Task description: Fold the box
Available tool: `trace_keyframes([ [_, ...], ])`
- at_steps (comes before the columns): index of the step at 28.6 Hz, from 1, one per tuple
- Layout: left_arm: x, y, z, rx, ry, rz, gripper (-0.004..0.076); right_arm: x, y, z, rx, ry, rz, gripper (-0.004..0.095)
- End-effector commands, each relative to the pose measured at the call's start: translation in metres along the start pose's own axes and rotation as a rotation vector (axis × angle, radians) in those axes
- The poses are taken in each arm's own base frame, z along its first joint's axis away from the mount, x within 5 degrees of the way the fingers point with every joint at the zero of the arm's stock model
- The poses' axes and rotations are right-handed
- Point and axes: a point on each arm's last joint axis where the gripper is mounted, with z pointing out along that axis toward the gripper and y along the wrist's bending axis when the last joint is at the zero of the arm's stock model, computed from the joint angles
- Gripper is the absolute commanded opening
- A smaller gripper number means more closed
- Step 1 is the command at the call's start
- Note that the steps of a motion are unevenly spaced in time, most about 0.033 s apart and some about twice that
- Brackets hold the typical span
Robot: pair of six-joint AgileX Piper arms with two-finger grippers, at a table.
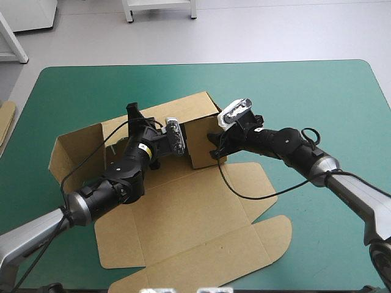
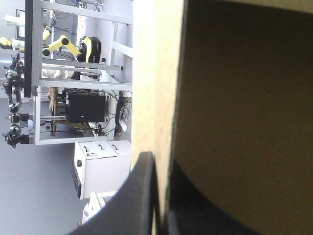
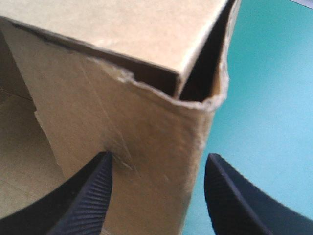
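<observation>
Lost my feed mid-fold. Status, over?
Left claw shut on the box. Right claw open, astride its right corner. Walls up, lid flat. Spare board at left edge of table.

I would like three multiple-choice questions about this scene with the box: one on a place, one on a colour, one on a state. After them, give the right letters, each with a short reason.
1. Where is the right gripper?
A. At a raised corner of the brown box
B. Over the flat lid
C. Off the table

2. What colour is the table cover?
A. Red
B. Teal-green
C. White

3. In what state is the left gripper?
A. Wide open above the cover
B. Open, with nothing between its fingers
C. Shut on a wall of the box

Answers:
1 A: in its wrist view, the fingers stand on either side of the wall's corner.
2 B: the high view shows teal-green all around the box.
3 C: a sheet of board runs between its fingers, which are all but shut.
</observation>
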Motion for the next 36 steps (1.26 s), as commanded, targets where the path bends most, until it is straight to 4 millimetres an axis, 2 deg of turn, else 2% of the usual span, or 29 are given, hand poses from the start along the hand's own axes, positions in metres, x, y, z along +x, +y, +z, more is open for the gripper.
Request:
trace_keyframes([
  [1, 0.0, 0.006, -0.007, 0.003, -0.014, -0.096, -0.0009, -0.019, -0.003, -0.014, 0.068, -0.091, 0.006, 0.0513],
  [8, 0.0, 0.007, -0.007, -0.003, -0.013, -0.104, -0.0009, -0.016, 0.011, 0.002, 0.138, -0.11, -0.03, 0.0513],
  [14, 0.0, 0.007, -0.007, -0.004, -0.009, -0.107, -0.0009, -0.019, 0.012, 0.002, 0.193, -0.145, -0.007, 0.0499],
  [17, 0.0, 0.007, -0.007, -0.004, -0.009, -0.107, -0.0009, -0.019, 0.011, 0.002, 0.202, -0.15, 0.011, 0.039],
  [19, 0.0, 0.007, -0.007, -0.004, -0.009, -0.107, -0.0009, -0.02, 0.011, 0.002, 0.204, -0.151, 0.011, 0.026],
  [20, 0.0, 0.007, -0.007, -0.004, -0.009, -0.107, -0.0009, -0.019, 0.012, 0.002, 0.201, -0.15, 0.011, 0.0142],
  [22, 0.0, 0.007, -0.007, -0.003, -0.009, -0.108, -0.0009, -0.019, 0.012, 0.002, 0.191, -0.146, 0.011, -0.0019],
  [32, 0.002, 0.006, -0.007, 0.001, 0.011, -0.113, -0.0004, -0.019, 0.013, 0.002, 0.181, -0.142, 0.011, -0.0005],
  [34, 0.001, 0.005, -0.008, 0.006, 0.012, -0.116, 0.0029, -0.019, 0.013, 0.002, 0.181, -0.142, 0.011, -0.0005],
  [36, -0.001, 0.004, -0.01, 0.006, 0.018, -0.108, 0.01, -0.019, 0.013, 0.002, 0.181, -0.142, 0.012, -0.0006],
])
